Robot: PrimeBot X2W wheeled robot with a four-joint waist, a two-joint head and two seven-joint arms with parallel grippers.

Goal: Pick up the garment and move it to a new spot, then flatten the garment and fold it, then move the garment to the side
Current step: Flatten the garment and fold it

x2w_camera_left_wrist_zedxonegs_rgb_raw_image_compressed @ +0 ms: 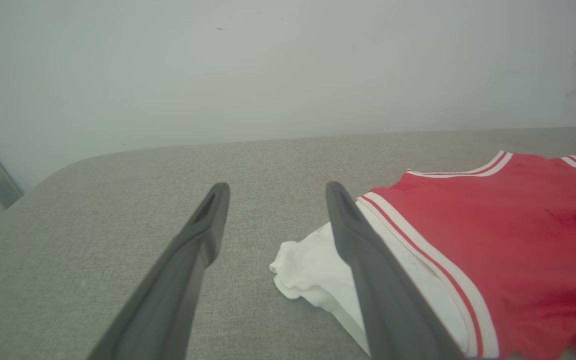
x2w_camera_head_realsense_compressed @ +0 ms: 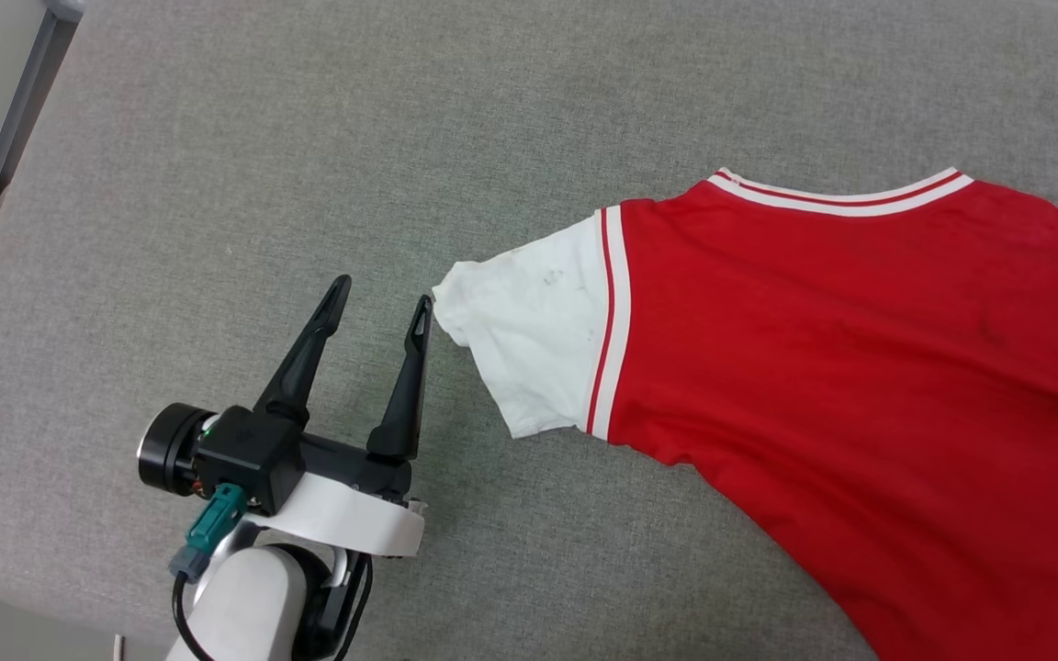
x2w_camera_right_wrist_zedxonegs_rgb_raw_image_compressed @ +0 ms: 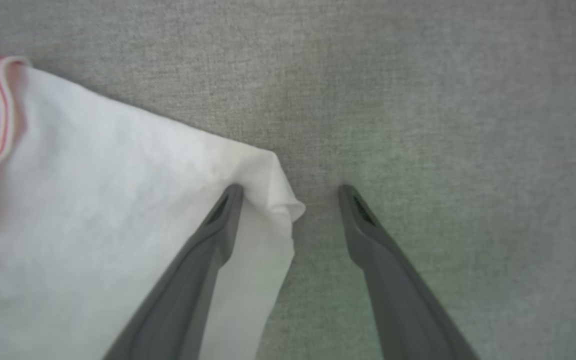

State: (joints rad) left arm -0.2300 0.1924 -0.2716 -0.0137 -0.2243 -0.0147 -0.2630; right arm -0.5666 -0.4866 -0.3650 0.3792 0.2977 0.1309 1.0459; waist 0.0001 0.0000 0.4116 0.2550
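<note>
Surface: the surface [x2w_camera_head_realsense_compressed: 217, 184] is grey and looks like rough woven cloth. It is flat and wide. In the left wrist view its far edge curves round at a corner.
Room: a plain pale wall [x2w_camera_left_wrist_zedxonegs_rgb_raw_image_compressed: 268, 65] stands behind the surface. A grey frame [x2w_camera_head_realsense_compressed: 5, 156] runs down the upper left of the head view.
Garment look: the garment [x2w_camera_head_realsense_compressed: 814, 321] is red with short white sleeves. Red and white stripes run round the neck and where each sleeve joins the body.
Garment place: it lies spread on the surface at the right of the head view, with the neck on the far side. It runs off the right and bottom edges.
Sleeve: the sleeve [x2w_camera_head_realsense_compressed: 529, 330] is crumpled at its end and has small dark marks.
Left end effector: the left end effector [x2w_camera_head_realsense_compressed: 382, 292] is spread wide and holds nothing. One fingertip is just beside the sleeve's end.
Right end effector: the right end effector [x2w_camera_right_wrist_zedxonegs_rgb_raw_image_compressed: 292, 189] is spread apart and pinches nothing. One finger shows in front of a white sleeve corner [x2w_camera_right_wrist_zedxonegs_rgb_raw_image_compressed: 273, 180]. The other finger is over bare surface.
Count: one garment, two end effectors, two dark fingers on each.
</note>
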